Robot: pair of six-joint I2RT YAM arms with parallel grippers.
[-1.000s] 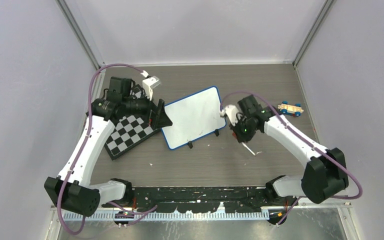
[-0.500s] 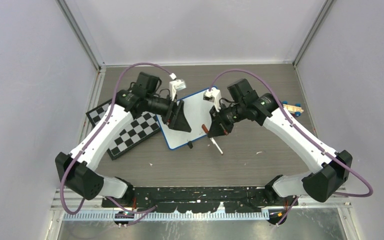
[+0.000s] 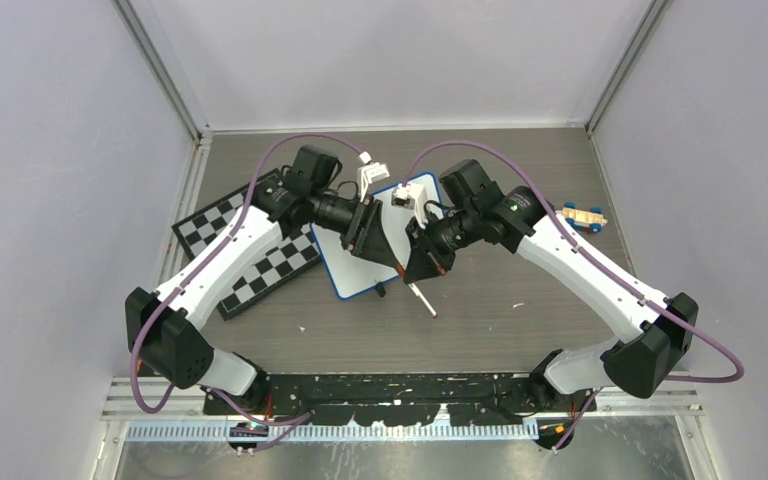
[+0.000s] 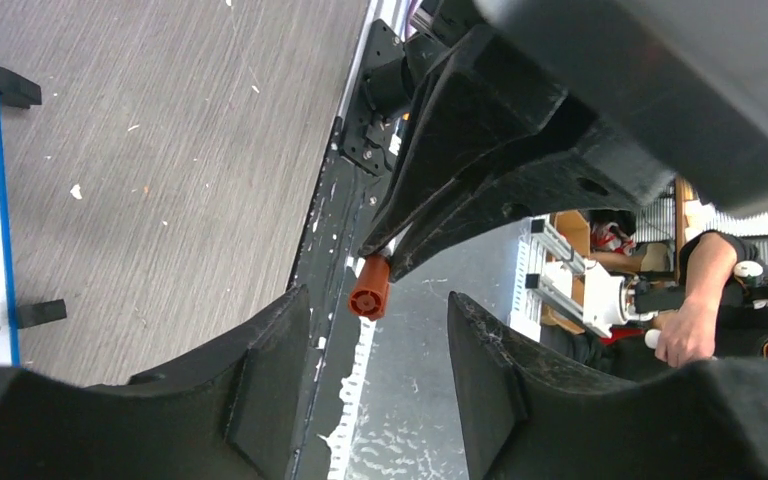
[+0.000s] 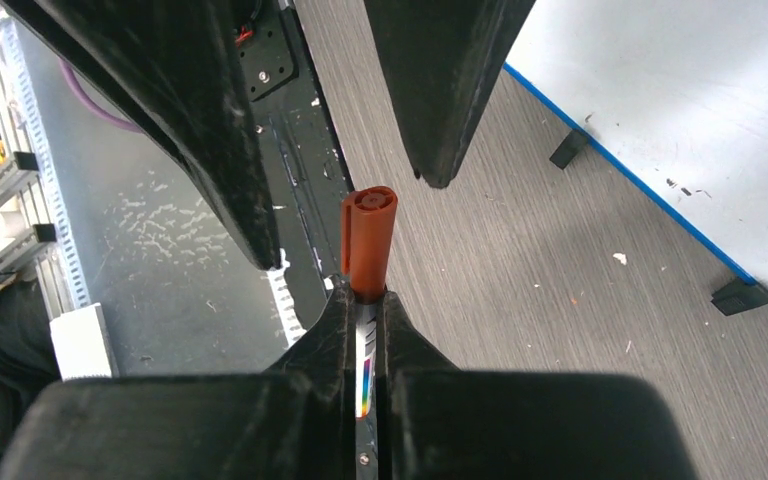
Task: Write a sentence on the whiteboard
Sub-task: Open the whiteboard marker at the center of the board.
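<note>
no text, label or number is legible anywhere, even on the whiteboard (image 5: 680,90).

Reaching in over the whiteboard (image 3: 353,268) with the left arm (image 3: 210,265) from its left and the right arm (image 3: 590,275) from its right, elbows low and out to the sides, forearms rising inward. Meeting wrist to wrist above the whiteboard's near edge, left gripper (image 3: 372,238) and right gripper (image 3: 426,262) pointed at each other tip to tip. Clamped tight with the right gripper (image 5: 362,298) on a marker (image 5: 368,238), capped end poking out between the left fingers (image 5: 440,90). Parted at the left gripper (image 4: 378,300), one finger on each side of the cap, touching neither side.
</note>
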